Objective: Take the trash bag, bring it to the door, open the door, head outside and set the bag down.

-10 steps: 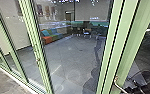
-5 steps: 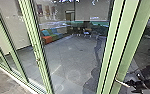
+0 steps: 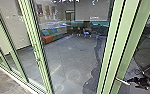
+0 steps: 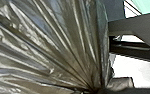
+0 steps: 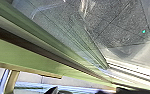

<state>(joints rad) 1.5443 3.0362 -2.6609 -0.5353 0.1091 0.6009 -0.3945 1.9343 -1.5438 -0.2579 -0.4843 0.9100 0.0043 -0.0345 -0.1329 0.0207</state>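
the trash bag (image 4: 53, 45) is clamped by the left jaws; how the right jaws stand cannot be told. the door (image 3: 134, 37) is seemingly being opened; its handle (image 3: 122, 81) must be worked steadily.

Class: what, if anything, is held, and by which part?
The bag, by its gathered neck, in the left gripper. Whether the door handle is held cannot be told.

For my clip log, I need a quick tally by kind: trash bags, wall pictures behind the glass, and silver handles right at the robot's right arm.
Trash bag: 1
Wall pictures: 3
Silver handle: 1
Total: 5
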